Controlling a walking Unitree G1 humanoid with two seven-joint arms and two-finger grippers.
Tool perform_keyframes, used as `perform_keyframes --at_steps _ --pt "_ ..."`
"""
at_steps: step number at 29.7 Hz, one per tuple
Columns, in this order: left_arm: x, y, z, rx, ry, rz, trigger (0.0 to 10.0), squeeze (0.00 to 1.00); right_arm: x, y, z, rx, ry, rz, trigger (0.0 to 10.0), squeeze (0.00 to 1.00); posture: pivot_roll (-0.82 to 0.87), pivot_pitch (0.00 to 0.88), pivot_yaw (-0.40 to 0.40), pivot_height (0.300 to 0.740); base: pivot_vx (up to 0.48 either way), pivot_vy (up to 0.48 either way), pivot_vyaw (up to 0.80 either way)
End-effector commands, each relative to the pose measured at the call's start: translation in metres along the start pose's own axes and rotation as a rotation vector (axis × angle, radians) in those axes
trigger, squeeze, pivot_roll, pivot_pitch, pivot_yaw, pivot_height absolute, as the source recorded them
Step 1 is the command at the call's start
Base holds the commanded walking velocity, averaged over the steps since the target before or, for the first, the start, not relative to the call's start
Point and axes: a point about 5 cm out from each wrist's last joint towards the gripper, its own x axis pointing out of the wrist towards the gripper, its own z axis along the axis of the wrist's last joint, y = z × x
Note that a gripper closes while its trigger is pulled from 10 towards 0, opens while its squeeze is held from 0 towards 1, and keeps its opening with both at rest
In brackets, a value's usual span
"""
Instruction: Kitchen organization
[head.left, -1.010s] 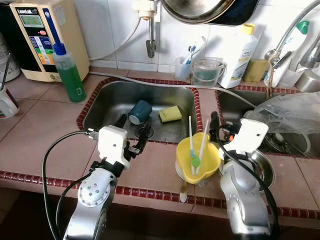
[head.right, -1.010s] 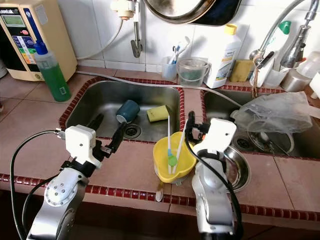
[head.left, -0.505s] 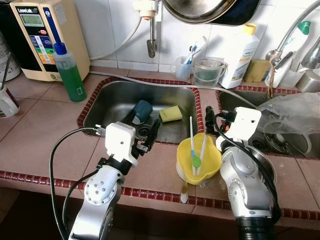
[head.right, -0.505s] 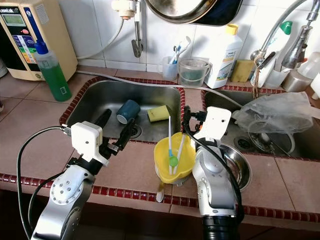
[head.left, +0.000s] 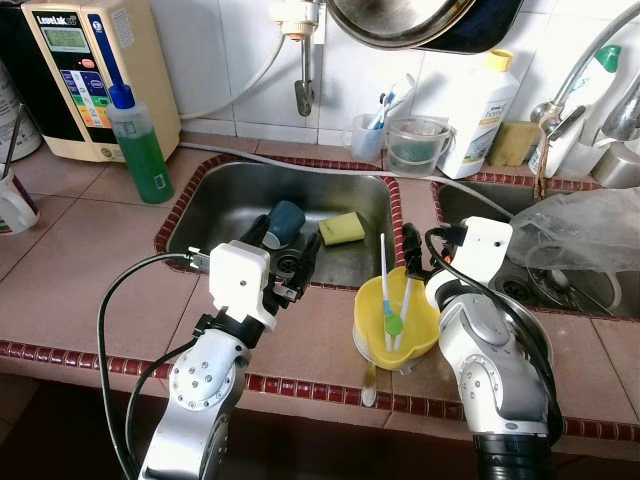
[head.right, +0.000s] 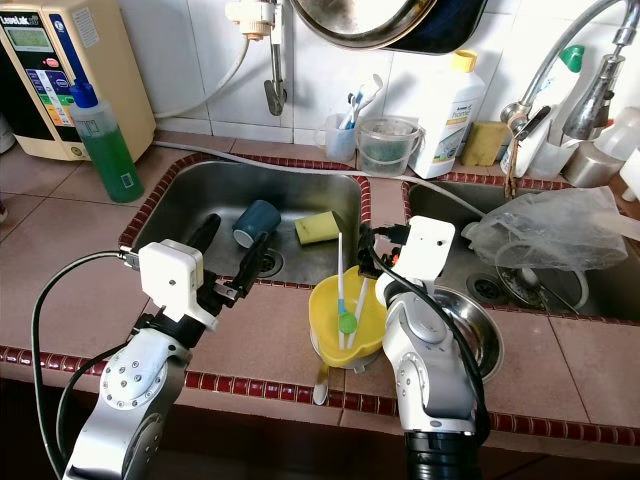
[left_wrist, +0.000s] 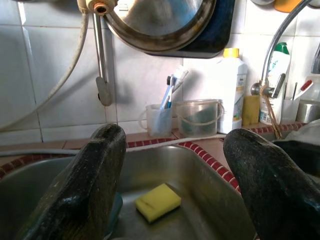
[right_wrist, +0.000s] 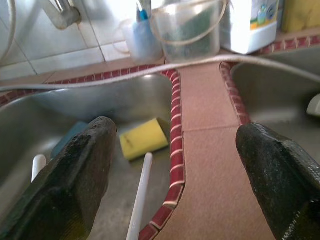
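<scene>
- Left hand (head.left: 285, 262) reached over the sink (head.left: 220, 200) edge, fingers apart, empty.
- Right hand (head.left: 418, 252) hovered behind the yellow bowl (head.left: 375, 310), fingers apart, empty.

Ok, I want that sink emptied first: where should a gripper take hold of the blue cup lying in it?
The blue cup lies on its side by the drain. Grip across its round body from above, fingers straddling its sides, probably with the open left gripper nearest.
</scene>
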Motion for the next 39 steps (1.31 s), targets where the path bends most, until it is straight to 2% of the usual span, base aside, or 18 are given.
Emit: perform_keyframes --at_steps 1,3,4,5,6,7,12,26,27,30,31,32,33,37,39 --pt "0.000 -0.003 0.004 0.008 -0.007 -0.019 10.0 0.00 0.000 0.001 0.010 0.008 -0.024 0.015 7.2 0.00 -0.09 0.030 -0.019 0.740 0.000 0.000 0.00" --pt "-0.005 -0.005 0.002 0.011 0.006 -0.056 10.0 0.00 0.000 0.000 0.011 0.007 -0.021 0.021 8.0 0.00 -0.09 0.032 -0.023 0.740 0.000 0.000 0.00" --pt "-0.009 -0.007 0.001 0.027 0.014 -0.088 10.0 0.00 0.000 0.000 0.011 0.008 -0.013 0.028 9.5 0.00 -0.09 0.033 -0.024 0.740 0.000 0.000 0.00" --pt "-0.012 -0.008 0.000 0.039 0.018 -0.109 10.0 0.00 0.000 0.000 0.011 0.010 -0.006 0.032 9.5 0.00 -0.09 0.033 -0.024 0.740 0.000 0.000 0.00" --pt "-0.016 -0.009 -0.001 0.044 0.024 -0.143 10.0 0.00 -0.001 0.000 0.010 0.006 0.000 0.038 10.0 0.00 -0.09 0.037 -0.026 0.740 0.000 0.000 0.00" --pt "-0.023 -0.011 0.000 0.055 0.035 -0.200 10.0 0.00 0.000 -0.001 0.010 0.001 0.008 0.045 10.0 0.00 -0.08 0.041 -0.026 0.740 0.000 0.000 0.00" --pt "-0.036 -0.013 -0.007 0.099 0.085 -0.290 10.0 0.00 0.000 -0.004 0.011 -0.002 0.025 0.056 10.0 0.00 -0.08 0.046 -0.029 0.740 0.000 0.000 0.00" --pt "-0.039 -0.020 -0.004 0.076 0.084 -0.344 10.0 0.00 -0.002 -0.005 0.014 0.032 0.062 0.115 10.0 0.00 -0.09 0.057 -0.027 0.740 0.000 0.000 0.00" --pt "-0.039 -0.020 -0.004 0.077 0.084 -0.344 10.0 0.00 -0.002 -0.005 0.015 0.045 0.071 0.115 8.1 0.00 -0.09 0.058 -0.027 0.740 0.000 0.000 0.00" --pt "-0.039 -0.020 -0.003 0.072 0.082 -0.345 10.0 0.00 -0.002 -0.006 0.015 0.050 0.078 0.113 8.1 0.00 -0.09 0.057 -0.027 0.740 0.000 0.000 0.00" --pt "-0.039 -0.023 -0.001 0.067 0.074 -0.353 10.0 0.00 -0.001 -0.007 0.016 0.052 0.080 0.114 4.7 0.00 -0.08 0.060 -0.031 0.740 0.000 0.000 0.00" --pt "-0.039 -0.023 -0.001 0.067 0.074 -0.353 10.0 0.00 -0.001 -0.007 0.016 0.052 0.080 0.114 4.7 0.00 -0.08 0.060 -0.031 0.740 0.000 0.000 0.00" --pt "-0.042 -0.023 -0.003 0.063 0.083 -0.358 10.0 0.00 -0.001 -0.008 0.016 0.060 0.081 0.116 0.0 0.00 -0.08 0.060 -0.031 0.740 0.000 0.000 0.00" --pt "-0.044 -0.025 -0.002 0.064 0.085 -0.365 10.0 0.00 0.000 -0.009 0.016 0.078 0.089 0.115 0.0 0.00 -0.08 0.061 -0.031 0.740 0.000 0.000 0.00" --pt "-0.044 -0.025 -0.002 0.059 0.084 -0.366 10.0 0.00 0.000 -0.010 0.016 0.117 0.099 0.117 0.0 0.00 -0.08 0.063 -0.031 0.740 0.000 0.000 0.00"
